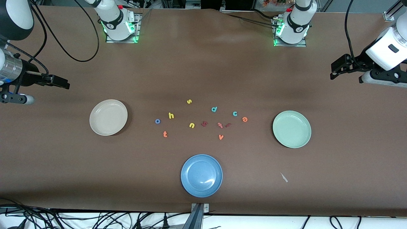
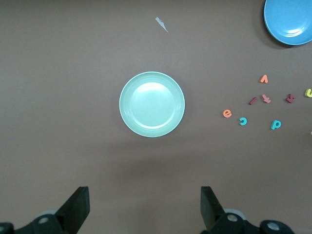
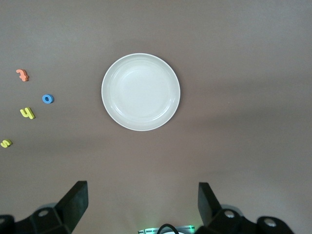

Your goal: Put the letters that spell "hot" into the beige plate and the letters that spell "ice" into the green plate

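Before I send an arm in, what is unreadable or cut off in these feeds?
- Two dark red letters, front view: too small to tell which is the "i".
- Blue plate, left wrist view: cut off by the picture's edge.
- Yellow letter, left wrist view: cut by the edge, shape unreadable.
- Right tool, right wrist view: only its open fingers show at the edge.

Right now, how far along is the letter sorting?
Nothing is done yet: the beige plate and the green plate hold no letters. Nothing is in hand: the left pincer and the right pincer hang open at their ends of the table. Everything is left: h, o, t, i, c and e lie on the table between the plates.
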`<action>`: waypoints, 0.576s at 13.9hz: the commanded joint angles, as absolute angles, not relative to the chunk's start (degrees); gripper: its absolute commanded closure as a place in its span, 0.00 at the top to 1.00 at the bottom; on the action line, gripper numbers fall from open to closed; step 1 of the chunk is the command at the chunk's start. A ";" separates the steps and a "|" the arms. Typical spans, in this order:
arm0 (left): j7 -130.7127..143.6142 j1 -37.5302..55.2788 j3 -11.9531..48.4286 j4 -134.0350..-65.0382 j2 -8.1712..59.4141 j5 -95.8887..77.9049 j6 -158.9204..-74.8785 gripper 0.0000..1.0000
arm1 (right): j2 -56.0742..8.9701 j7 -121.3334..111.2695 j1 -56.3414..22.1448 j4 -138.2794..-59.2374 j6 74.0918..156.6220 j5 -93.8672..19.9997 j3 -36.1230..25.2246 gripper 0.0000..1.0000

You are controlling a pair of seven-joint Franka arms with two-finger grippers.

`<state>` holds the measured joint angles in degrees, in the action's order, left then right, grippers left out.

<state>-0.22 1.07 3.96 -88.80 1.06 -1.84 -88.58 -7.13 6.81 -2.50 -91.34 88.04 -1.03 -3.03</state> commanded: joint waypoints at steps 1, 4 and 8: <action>-0.09 0.62 4.22 -89.12 1.05 -0.09 -87.98 1.00 | -7.29 6.15 -2.29 -90.70 87.28 -1.14 -2.99 1.00; -0.17 0.88 4.31 -88.68 1.58 -0.17 -86.92 1.00 | -7.29 5.98 -2.29 -90.62 87.28 -1.14 -2.99 1.00; -0.26 1.58 4.39 -88.59 2.98 -0.53 -86.75 1.00 | -7.29 5.80 -2.20 -90.70 87.28 -1.14 -2.99 1.00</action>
